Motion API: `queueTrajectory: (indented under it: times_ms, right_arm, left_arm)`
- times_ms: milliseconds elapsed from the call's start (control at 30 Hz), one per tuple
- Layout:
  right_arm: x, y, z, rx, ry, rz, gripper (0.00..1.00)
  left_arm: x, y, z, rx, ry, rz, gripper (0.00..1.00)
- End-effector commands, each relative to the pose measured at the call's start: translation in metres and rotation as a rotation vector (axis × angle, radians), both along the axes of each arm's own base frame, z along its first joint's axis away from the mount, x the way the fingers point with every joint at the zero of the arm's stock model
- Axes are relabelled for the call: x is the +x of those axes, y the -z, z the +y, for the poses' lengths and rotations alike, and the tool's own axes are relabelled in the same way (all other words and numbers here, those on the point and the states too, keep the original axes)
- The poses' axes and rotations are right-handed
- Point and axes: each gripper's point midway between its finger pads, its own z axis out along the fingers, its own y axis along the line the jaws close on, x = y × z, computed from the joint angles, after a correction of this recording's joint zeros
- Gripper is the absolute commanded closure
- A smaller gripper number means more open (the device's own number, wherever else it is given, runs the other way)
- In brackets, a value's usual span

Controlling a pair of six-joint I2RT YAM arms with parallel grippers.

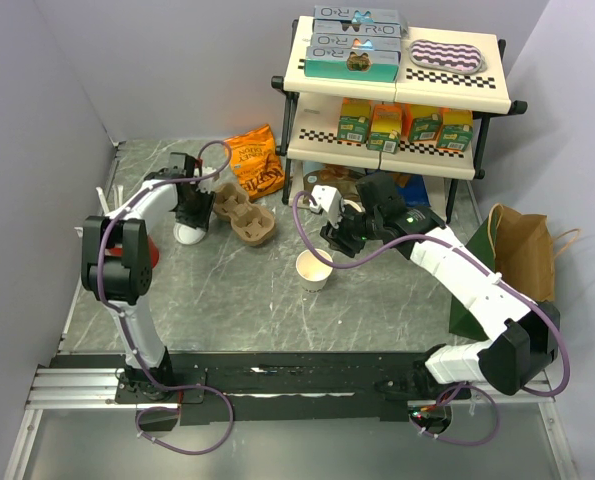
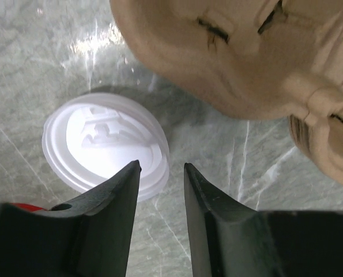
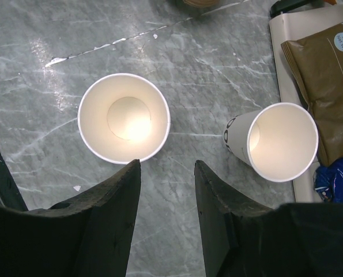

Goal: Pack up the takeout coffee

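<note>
A round white sip lid [image 2: 102,138] lies flat on the marble table, just left of the brown pulp cup carrier [image 2: 234,57]. My left gripper [image 2: 162,166] hovers open over the lid's right edge with nothing between its fingers. In the top view that gripper [image 1: 190,215] sits above the lid [image 1: 188,235], beside the carrier [image 1: 245,215]. Two cream paper cups stand lidless and empty: one in the open [image 3: 124,118] [image 1: 315,270], one nearer the shelf [image 3: 281,141]. I cannot tell which is the takeout coffee. My right gripper [image 3: 167,164] [image 1: 339,238] hangs open between and above them.
A three-tier shelf [image 1: 397,150] with boxes and juice cartons stands at the back. An orange snack bag [image 1: 255,160] lies behind the carrier. A green and brown paper bag [image 1: 522,250] stands at the right. A red object [image 1: 151,255] sits by the left arm.
</note>
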Motion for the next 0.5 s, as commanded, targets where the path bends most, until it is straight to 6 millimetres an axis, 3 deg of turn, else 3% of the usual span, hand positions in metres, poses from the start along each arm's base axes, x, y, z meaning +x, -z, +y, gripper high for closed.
queueTrajectory:
  times_ms: [0, 467]
  right_arm:
    - [0.0026, -0.0153, 0.0029, 0.036, 0.004, -0.026, 0.50]
    - [0.0029, -0.0124, 0.0009, 0.029, 0.013, -0.026, 0.50]
  left_arm:
    - [0.0167, -0.0089, -0.0057, -0.002, 0.001, -0.044, 0.59]
    - [0.0191, -0.0006, -0.0071, 0.005, 0.017, -0.022, 0.72]
